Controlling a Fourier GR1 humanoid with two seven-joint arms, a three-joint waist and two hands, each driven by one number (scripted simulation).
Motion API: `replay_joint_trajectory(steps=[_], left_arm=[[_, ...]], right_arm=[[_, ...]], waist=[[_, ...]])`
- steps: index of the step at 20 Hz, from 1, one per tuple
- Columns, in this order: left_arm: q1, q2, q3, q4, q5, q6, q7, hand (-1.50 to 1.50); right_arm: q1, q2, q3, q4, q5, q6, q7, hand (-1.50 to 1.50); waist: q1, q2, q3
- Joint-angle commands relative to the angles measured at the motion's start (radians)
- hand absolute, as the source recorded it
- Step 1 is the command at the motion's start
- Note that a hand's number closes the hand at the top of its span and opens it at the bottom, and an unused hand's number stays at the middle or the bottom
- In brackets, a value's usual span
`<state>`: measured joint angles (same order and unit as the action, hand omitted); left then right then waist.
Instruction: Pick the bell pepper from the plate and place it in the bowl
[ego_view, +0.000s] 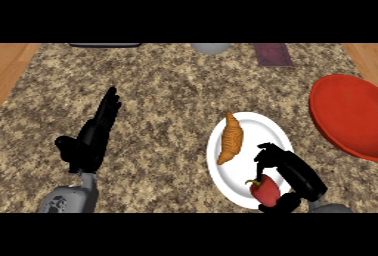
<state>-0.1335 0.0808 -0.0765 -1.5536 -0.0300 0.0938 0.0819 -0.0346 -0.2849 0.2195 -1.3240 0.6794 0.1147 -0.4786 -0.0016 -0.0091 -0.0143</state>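
While the right hand (289, 172) curls over the near end of the white plate (255, 125), its fingers and thumb bend round the red bell pepper (267, 191), which sits on the plate's near edge; whether they already bear on it I cannot tell. An orange-brown croissant (231, 138) lies on the same plate, apart from the pepper. The red bowl (347, 115) stands just to the right of the plate, cut by the view's right edge. The left hand (92, 135) rests open at the left of the speckled tabletop (162, 95), fingers straight. The pepper's rounded skin could slip from a partial grasp and roll off the rim, and a low carry might clip the bowl's wall.
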Motion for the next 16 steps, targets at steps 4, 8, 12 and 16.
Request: replay_joint_trajectory(steps=[4,8,12,16], left_arm=[[0.025,-0.006,-0.007,-0.026,-0.006,-0.007,0.003,0.00],[-0.009,-0.012,0.013,-0.018,-0.004,0.018,0.031,0.00],[0.004,-0.003,0.021,0.014,-0.003,0.004,0.003,0.00],[-0.015,0.036,0.065,0.003,0.041,-0.040,0.007,0.00]], right_arm=[[0.057,0.079,-0.009,0.018,-0.040,-0.042,-0.063,1.50],[0.068,0.168,-0.153,-0.119,-0.176,-0.020,0.234,1.50],[0.135,0.257,-0.153,-0.357,-0.251,-0.049,0.334,1.50],[0.117,0.256,-0.118,-0.565,-0.164,-0.135,0.420,1.50]], waist=[[0.002,0.009,0.015],[-0.018,0.006,0.013],[-0.021,0.004,0.013],[-0.016,0.004,0.013]])
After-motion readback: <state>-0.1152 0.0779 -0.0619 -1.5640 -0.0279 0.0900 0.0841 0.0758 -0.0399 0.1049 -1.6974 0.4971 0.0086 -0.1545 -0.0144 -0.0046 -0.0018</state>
